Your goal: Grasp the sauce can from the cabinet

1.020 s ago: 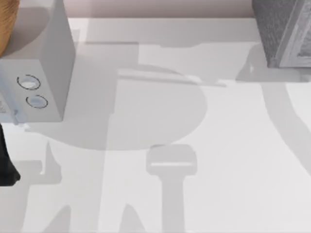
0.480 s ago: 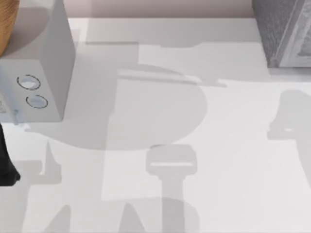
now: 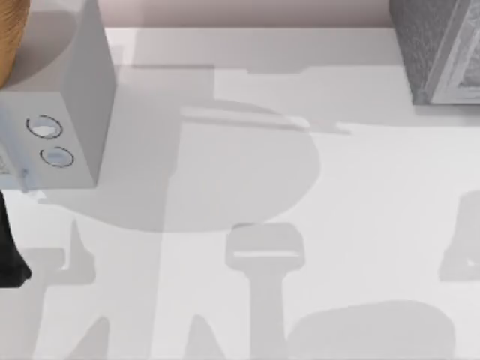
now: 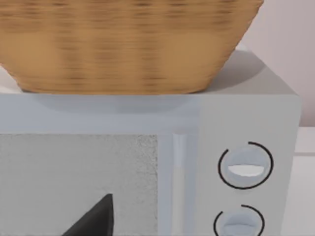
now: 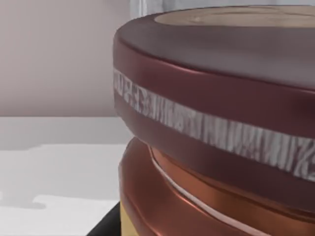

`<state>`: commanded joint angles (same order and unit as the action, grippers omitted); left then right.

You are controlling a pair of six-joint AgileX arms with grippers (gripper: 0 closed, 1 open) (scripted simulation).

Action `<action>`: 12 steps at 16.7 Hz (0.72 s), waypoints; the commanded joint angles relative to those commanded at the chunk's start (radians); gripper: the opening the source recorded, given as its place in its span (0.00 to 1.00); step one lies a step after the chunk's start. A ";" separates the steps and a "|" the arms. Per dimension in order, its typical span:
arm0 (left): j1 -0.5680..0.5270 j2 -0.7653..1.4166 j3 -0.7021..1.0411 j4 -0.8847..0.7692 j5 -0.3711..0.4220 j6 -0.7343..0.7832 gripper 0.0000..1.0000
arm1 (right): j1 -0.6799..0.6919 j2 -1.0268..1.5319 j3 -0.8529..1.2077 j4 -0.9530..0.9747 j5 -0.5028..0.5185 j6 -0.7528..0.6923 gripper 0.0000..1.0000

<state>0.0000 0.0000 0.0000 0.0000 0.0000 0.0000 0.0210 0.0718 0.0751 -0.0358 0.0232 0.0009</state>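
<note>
White table (image 3: 360, 187) under the top view, mostly arm shadows across it. Cabinet (image 3: 439, 49) sits at the far right corner, dark speckled box with a pale front frame. Pale grey box (image 3: 71, 97) with two ring dials stands at the left edge, a wicker basket (image 4: 123, 44) on top of it. Left arm (image 3: 9, 251) is parked low at the left edge, its wrist camera facing the grey box's front; a dark fingertip pokes into that view, jaw state can't tell. Can (image 5: 221, 123) sits right against the right wrist camera: maroon lid, tan centre patch, reddish rim, tan label strip low down. It looks clear of the cabinet, with bare table and wall behind it. Whether the right jaws are pinching it or spread, can't tell. Handling guess: rigid metal, moderately heavy, smooth sides so a bit slippery. Best hold is across the side wall, below the lid's lip.
</note>
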 joint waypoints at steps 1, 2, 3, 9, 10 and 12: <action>0.000 0.000 0.000 0.000 0.000 0.000 1.00 | -0.009 -0.033 -0.035 0.016 -0.010 0.000 0.00; 0.000 0.000 0.000 0.000 0.000 0.000 1.00 | -0.016 -0.056 -0.059 0.028 -0.018 -0.001 0.00; 0.000 0.000 0.000 0.000 0.000 0.000 1.00 | -0.020 -0.069 -0.072 0.034 -0.022 -0.001 0.00; 0.000 0.000 0.000 0.000 0.000 0.000 1.00 | -0.018 -0.067 -0.075 0.034 -0.022 0.001 0.00; 0.000 0.000 0.000 0.000 0.000 0.000 1.00 | -0.018 -0.064 -0.074 0.036 -0.024 0.001 0.00; 0.000 0.000 0.000 0.000 0.000 0.000 1.00 | -0.020 -0.028 -0.063 0.066 -0.043 -0.001 0.00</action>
<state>0.0000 0.0000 0.0000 0.0000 0.0000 0.0000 0.0014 0.0434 0.0121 0.0303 -0.0193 0.0003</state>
